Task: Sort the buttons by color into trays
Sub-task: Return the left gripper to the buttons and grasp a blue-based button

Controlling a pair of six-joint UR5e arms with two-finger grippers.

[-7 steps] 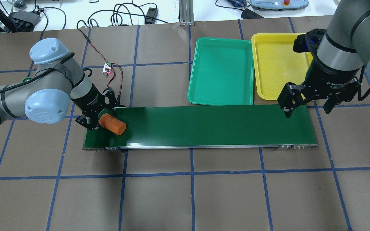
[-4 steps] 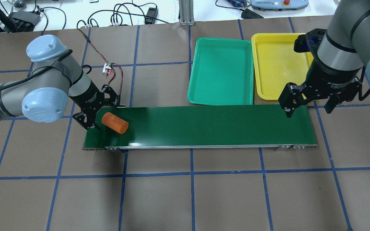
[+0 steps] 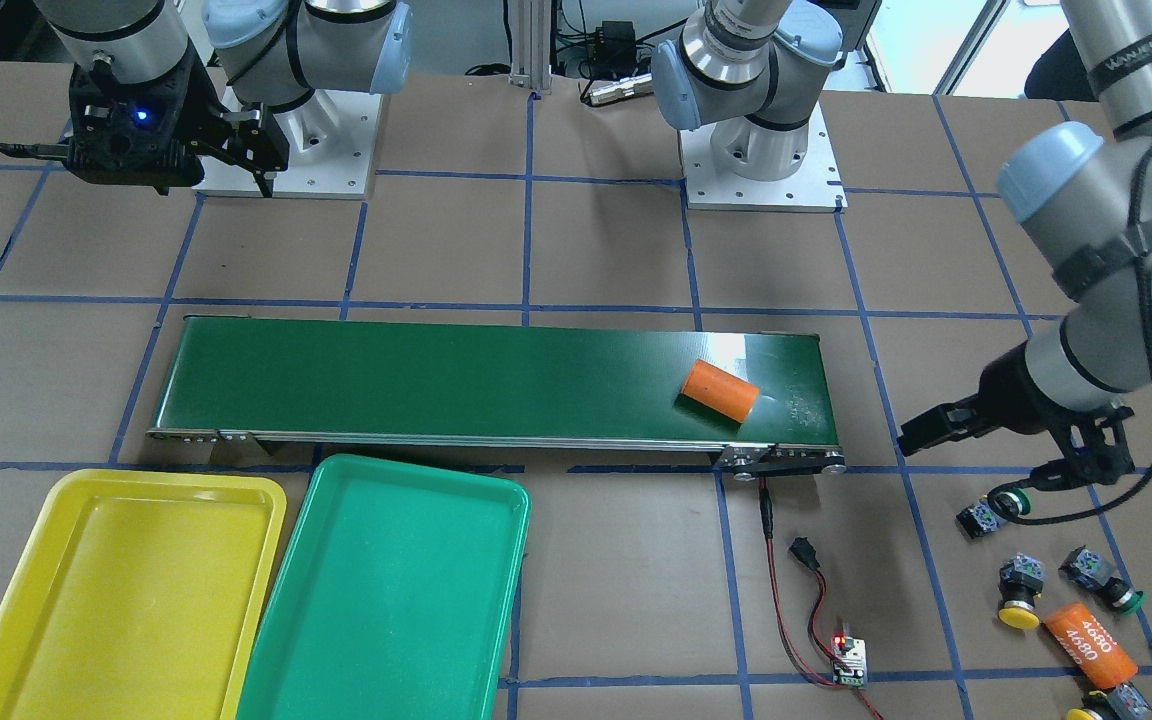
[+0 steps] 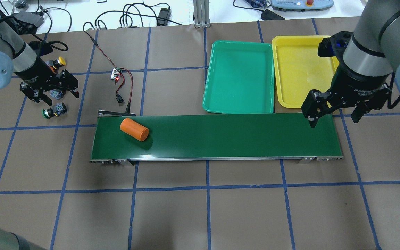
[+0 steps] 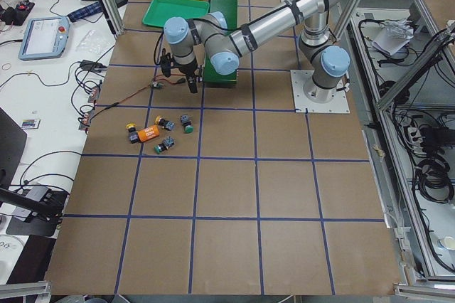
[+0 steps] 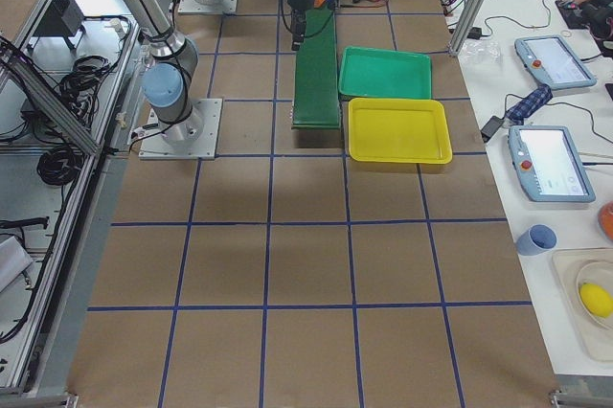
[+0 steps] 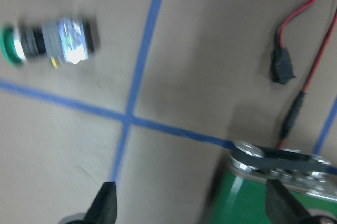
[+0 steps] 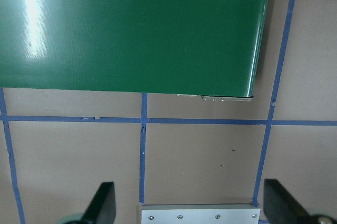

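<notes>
My left gripper (image 4: 52, 94) is open and empty, above the buttons on the table left of the belt. In the overhead view a green button (image 4: 52, 111) lies just near of it, another button (image 4: 55, 93) sits under it, and a yellow button (image 4: 58, 61) lies farther back. The front view shows two green buttons (image 3: 996, 508) (image 3: 1101, 575) and two yellow ones (image 3: 1018, 590) (image 3: 1101, 706). The left wrist view shows a green button (image 7: 47, 42) on its side. The green tray (image 4: 238, 76) and yellow tray (image 4: 297, 69) hold nothing. My right gripper (image 4: 333, 116) is open over the belt's right end.
A dark-green conveyor belt (image 4: 221, 137) carries an orange cylinder (image 4: 134, 129) near its left end. A second orange cylinder (image 3: 1091, 645) lies among the buttons. A small circuit board with red and black wires (image 4: 116, 74) sits behind the belt's left end.
My left gripper has moved off the belt, left and away from me, to above the buttons. The orange cylinder has shifted a little right along the belt. The right arm has not moved.
</notes>
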